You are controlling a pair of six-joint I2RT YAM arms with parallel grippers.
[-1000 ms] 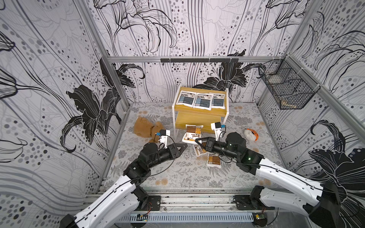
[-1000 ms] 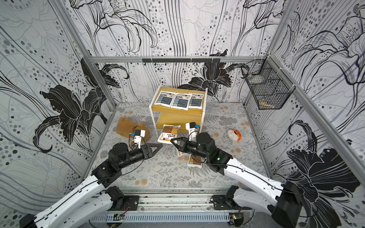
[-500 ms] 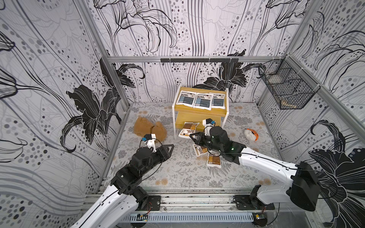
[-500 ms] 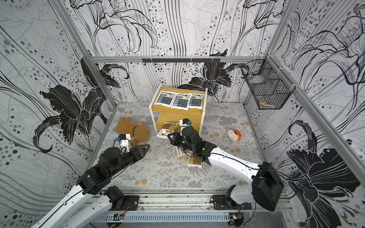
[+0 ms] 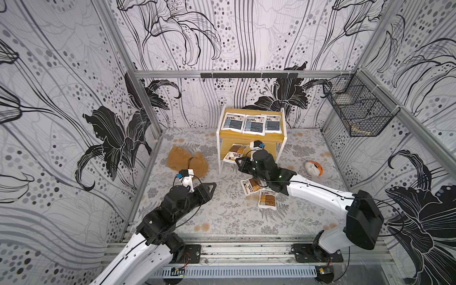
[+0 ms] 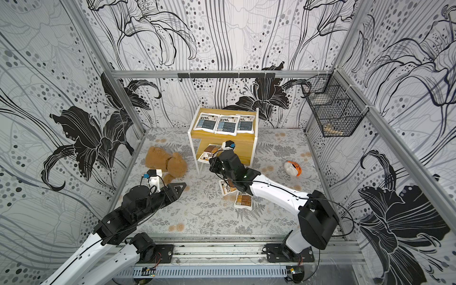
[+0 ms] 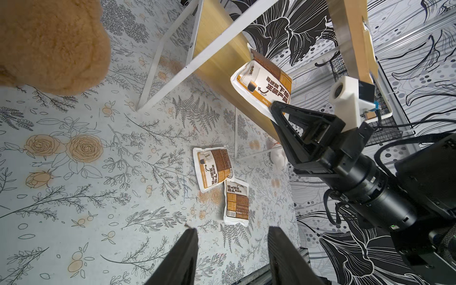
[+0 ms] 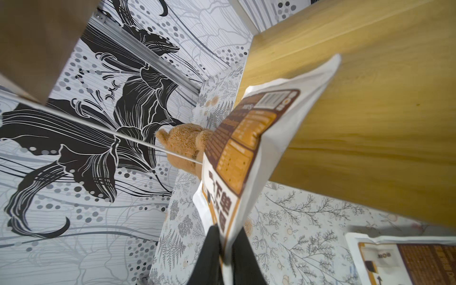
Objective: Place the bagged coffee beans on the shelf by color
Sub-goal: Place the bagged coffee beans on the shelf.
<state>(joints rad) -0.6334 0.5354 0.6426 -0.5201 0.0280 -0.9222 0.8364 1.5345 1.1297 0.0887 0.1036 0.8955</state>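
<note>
Left gripper (image 7: 232,230) first: I hold it over the left half of the flower-printed floor mat (image 5: 222,222), jaws spread and empty, near the brown plush teddy bear (image 5: 183,160).

At the mat's back edge stands the small two-tier shelf (image 5: 249,137) of yellow wooden boards on thin white metal legs. Its upper board is full. Three flat white pouches with blue-grey label panels lie side by side from its left edge (image 5: 233,122) through the middle (image 5: 254,123) to its right edge (image 5: 272,123). I judge that colour finished.

My right gripper (image 8: 227,232) is pinched on the bottom edge of a flat white pouch with a brown-orange panel (image 8: 237,153). The pouch slants over the lower board's front left corner, and I cannot tell whether it touches the wood. I take this as the fourth of six going in, and the first for this board.

Further right, on the mat in front of the shelf, two more brown-orange pouches lie flat (image 5: 250,187) (image 5: 267,201). In the left wrist view they touch at a corner. Both are left to do, and the lower board looks to have room for them.
</note>
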